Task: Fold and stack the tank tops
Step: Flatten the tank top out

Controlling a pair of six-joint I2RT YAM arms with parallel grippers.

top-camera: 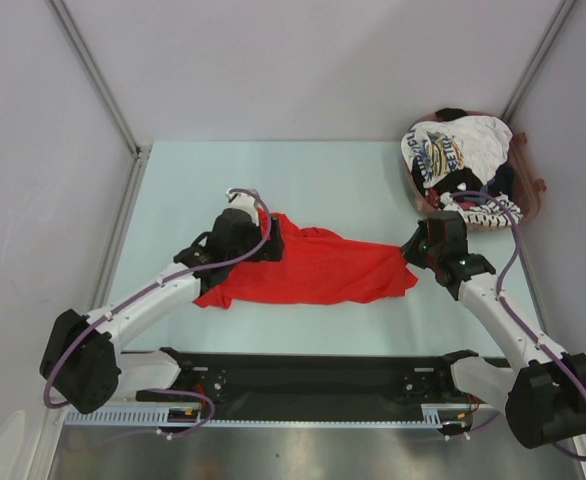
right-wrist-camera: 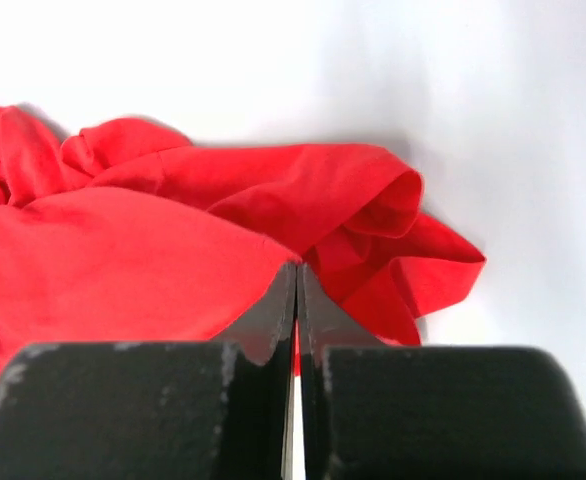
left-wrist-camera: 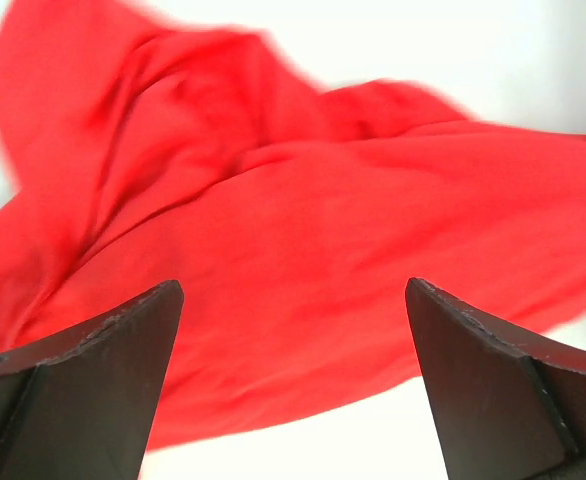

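The red tank top [top-camera: 313,270] lies rumpled on the table [top-camera: 333,170] between our arms, and the other tank tops [top-camera: 460,150] are heaped at the far right corner. Our right gripper [right-wrist-camera: 297,285] is closed on the cloth's right edge, though it seems to catch only a sliver of red, while our left gripper [left-wrist-camera: 293,330] hangs wide open over the left end. We should pinch a matching edge on the left, then draw both ends apart evenly so the cloth flattens without slipping free.

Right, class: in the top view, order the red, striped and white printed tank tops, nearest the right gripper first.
1. red tank top, pinched by the right gripper.
2. striped tank top, far right, nearer side.
3. white printed tank top, far right, behind it.
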